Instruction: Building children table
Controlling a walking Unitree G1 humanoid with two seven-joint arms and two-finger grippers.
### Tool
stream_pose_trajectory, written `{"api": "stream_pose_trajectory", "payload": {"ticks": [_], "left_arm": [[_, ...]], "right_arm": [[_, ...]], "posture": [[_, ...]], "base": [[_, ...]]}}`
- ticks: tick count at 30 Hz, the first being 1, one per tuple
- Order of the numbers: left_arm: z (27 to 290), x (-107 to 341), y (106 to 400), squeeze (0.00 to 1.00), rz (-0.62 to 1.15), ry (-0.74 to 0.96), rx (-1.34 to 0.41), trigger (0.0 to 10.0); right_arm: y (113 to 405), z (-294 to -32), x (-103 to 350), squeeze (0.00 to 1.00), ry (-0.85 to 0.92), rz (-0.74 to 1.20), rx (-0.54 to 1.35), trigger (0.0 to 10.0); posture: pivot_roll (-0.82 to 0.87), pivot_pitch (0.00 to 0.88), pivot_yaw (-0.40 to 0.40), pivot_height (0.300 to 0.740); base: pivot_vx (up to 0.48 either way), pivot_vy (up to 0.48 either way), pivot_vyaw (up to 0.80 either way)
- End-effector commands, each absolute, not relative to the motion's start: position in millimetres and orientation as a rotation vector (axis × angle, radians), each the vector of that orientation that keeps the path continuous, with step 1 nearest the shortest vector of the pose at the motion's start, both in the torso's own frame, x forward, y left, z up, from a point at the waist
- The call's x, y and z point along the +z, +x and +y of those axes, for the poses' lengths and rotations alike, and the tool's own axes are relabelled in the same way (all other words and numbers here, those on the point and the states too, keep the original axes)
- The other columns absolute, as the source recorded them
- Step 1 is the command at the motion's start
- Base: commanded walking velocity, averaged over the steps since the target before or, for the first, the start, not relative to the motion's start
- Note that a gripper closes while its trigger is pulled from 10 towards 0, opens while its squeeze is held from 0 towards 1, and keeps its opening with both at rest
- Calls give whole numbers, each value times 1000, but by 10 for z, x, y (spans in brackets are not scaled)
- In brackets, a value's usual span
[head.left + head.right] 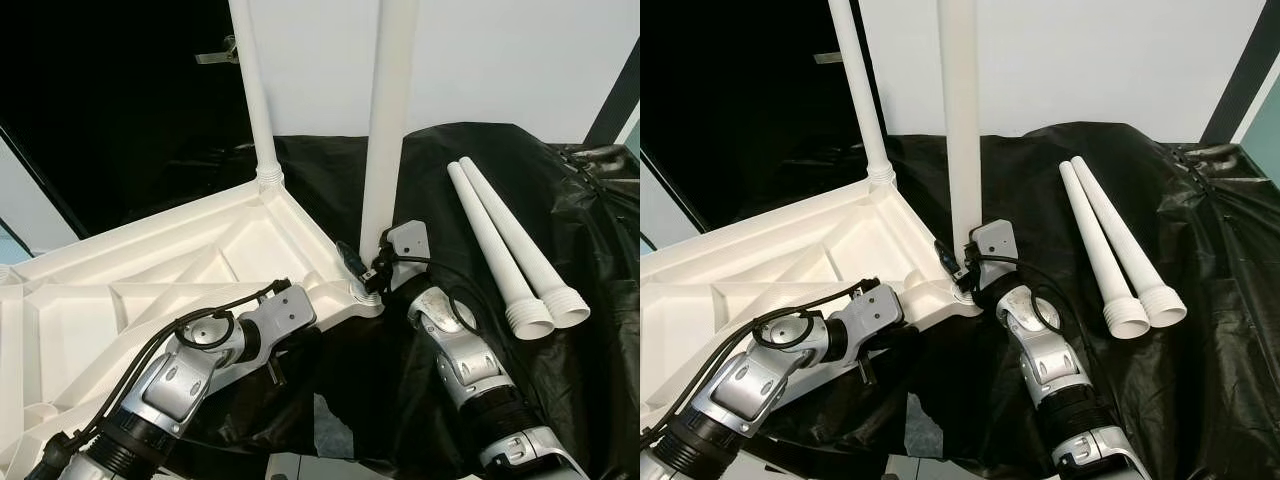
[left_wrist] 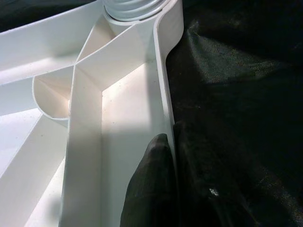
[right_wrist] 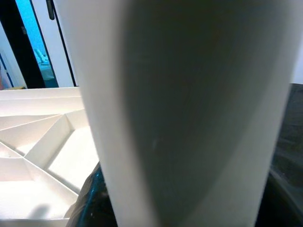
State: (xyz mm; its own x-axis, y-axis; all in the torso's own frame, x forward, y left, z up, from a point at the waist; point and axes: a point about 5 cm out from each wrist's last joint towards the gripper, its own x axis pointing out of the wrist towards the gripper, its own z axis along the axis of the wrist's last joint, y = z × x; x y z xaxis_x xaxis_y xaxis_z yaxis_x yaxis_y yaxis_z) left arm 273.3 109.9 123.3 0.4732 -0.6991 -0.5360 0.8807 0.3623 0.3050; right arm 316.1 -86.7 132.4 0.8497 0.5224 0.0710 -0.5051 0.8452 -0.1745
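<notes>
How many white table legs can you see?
4. Two stand upright in the upside-down tabletop: a far leg and a near leg by the right gripper. Two loose legs lie on the black sheet.

An upturned white tabletop with ribbed underside lies on a black plastic sheet. At its far corner a white leg stands upright in its socket. At the tabletop's near corner a second white leg stands upright, and the right gripper sits at that leg's base, its jaws closed around it. The left gripper is at the tabletop's near edge, its jaws hidden underneath. Two loose white legs lie side by side, touching, well apart from the tabletop.
</notes>
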Motion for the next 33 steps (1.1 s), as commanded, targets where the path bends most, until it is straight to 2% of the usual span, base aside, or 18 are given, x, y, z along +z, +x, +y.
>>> {"api": "stream_pose_trajectory", "payload": {"ticks": [1, 13, 18, 19, 22, 24, 28, 33], "left_arm": [[1100, 1414, 2771, 0, 262, 645, -1033, 10000], [1091, 1418, 2775, 0, 261, 648, -1040, 10000], [1093, 1419, 2774, 0, 261, 650, -1040, 10000], [1094, 1420, 2772, 0, 262, 649, -1039, 10000], [1103, 1426, 2769, 0, 263, 649, -1034, 10000], [1103, 1426, 2769, 0, 263, 649, -1034, 10000], [1114, 1431, 2765, 0, 263, 650, -1030, 10000], [1115, 1435, 2767, 0, 263, 649, -1030, 10000]], "right_arm": [[3008, -946, 790, 0, -206, 130, 563, 10000], [2897, -895, 720, 0, -393, 96, 711, 10000], [2888, -901, 709, 0, -410, 98, 731, 10000], [2889, -908, 705, 0, -402, 102, 731, 10000], [2930, -928, 712, 0, -219, 149, 679, 10000], [2930, -928, 712, 0, -219, 149, 679, 10000], [2980, -943, 725, 0, -98, 185, 641, 10000], [3003, -953, 732, 0, -91, 193, 640, 10000]], "posture": [[81, 0, 62, 740], [80, 0, 61, 740], [83, 0, 62, 740], [84, 0, 61, 740], [91, 0, 58, 740], [91, 0, 58, 740], [92, 0, 58, 740], [92, 0, 57, 740]], "base": [[0, 0, 0], [0, 0, 0], [0, 0, 0], [0, 0, 0], [0, 0, 0], [0, 0, 0], [0, 0, 0], [0, 0, 0]]}}
